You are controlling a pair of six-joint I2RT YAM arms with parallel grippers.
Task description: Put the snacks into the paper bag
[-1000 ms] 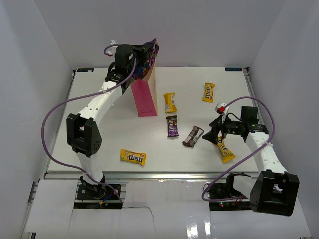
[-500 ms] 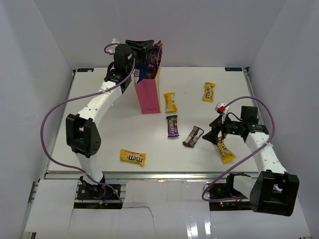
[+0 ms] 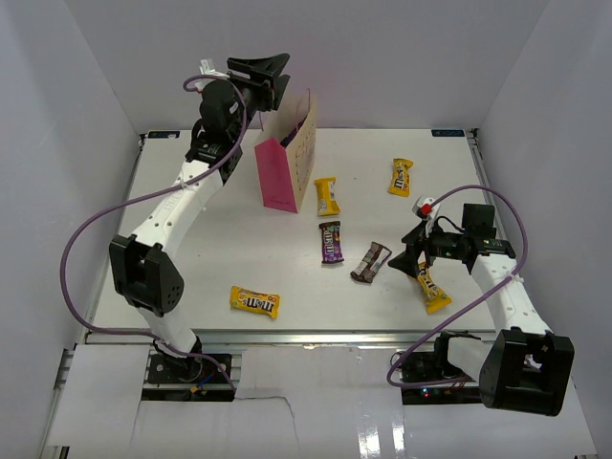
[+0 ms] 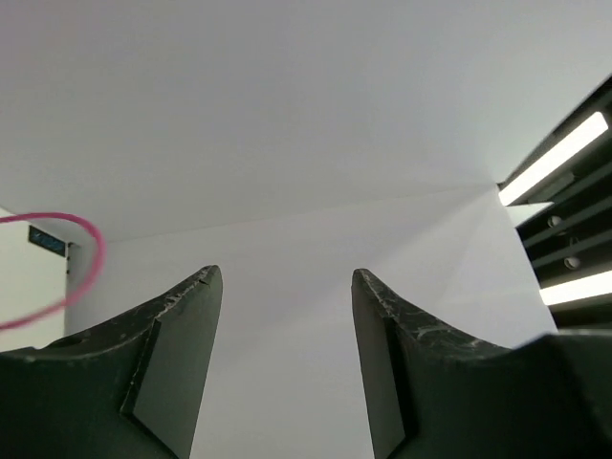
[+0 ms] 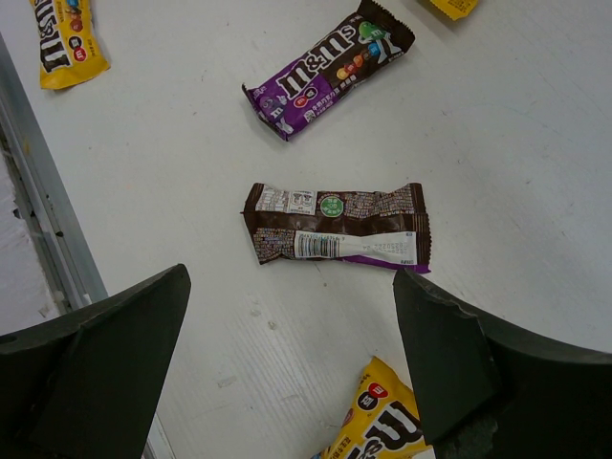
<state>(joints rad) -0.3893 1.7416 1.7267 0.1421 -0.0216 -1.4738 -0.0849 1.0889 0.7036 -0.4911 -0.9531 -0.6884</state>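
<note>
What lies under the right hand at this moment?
The brown-white wrapped bar lies flat on the table below the open right hand, untouched. A yellow pack lies beside it; the hand covers part of it.

White table (image 3: 287,268), flat and matte, enclosed left, far and right by plain white walls (image 3: 382,57); small blue labels at far-right (image 3: 447,132) and far-left (image 3: 161,135) corners; metal rail (image 3: 316,337) along near edge; two bright strip lights (image 4: 555,153) overhead.
</note>
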